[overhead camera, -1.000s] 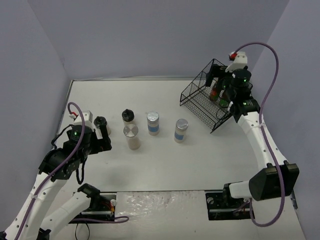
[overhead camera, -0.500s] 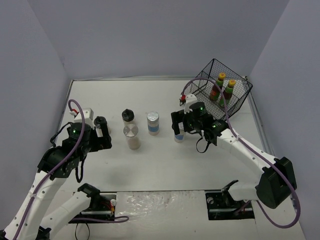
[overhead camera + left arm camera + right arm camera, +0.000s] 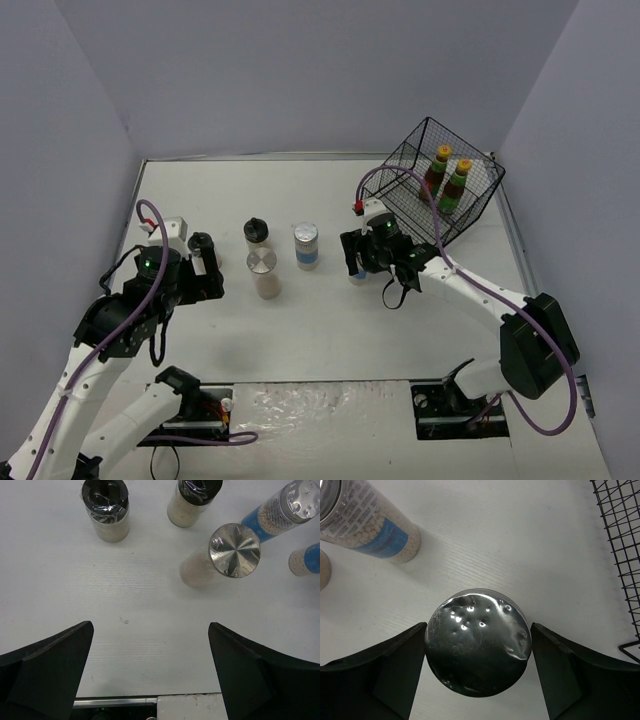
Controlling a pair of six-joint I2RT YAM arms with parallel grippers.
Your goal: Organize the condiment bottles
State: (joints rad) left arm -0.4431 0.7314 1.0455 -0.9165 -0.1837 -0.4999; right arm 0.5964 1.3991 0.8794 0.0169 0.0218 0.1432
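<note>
My right gripper [image 3: 478, 647] is shut on a silver-lidded clear jar [image 3: 477, 625] standing on the table, a finger against each side of its lid; in the top view the gripper [image 3: 357, 262] hides most of that jar. A blue-labelled jar [image 3: 305, 243], a plain silver-lidded jar [image 3: 261, 268] and two black-capped shakers [image 3: 256, 231] [image 3: 201, 243] stand to its left. Two dark sauce bottles with yellow caps [image 3: 441, 160] [image 3: 462, 172] sit in the wire basket. My left gripper [image 3: 150, 675] hangs open over bare table, near the left shaker [image 3: 106, 507].
The black wire basket [image 3: 415, 170] stands at the back right, its mesh edge [image 3: 620, 555] close to the right of my right gripper. Grey walls enclose the table on three sides. The arm bases sit at the near edge.
My right arm left the basket and came down over the rightmost jar, its jaws narrowing onto the lid. The basket, tipped forward before, stands upright with the sauce bottles showing. The left arm stayed still.
</note>
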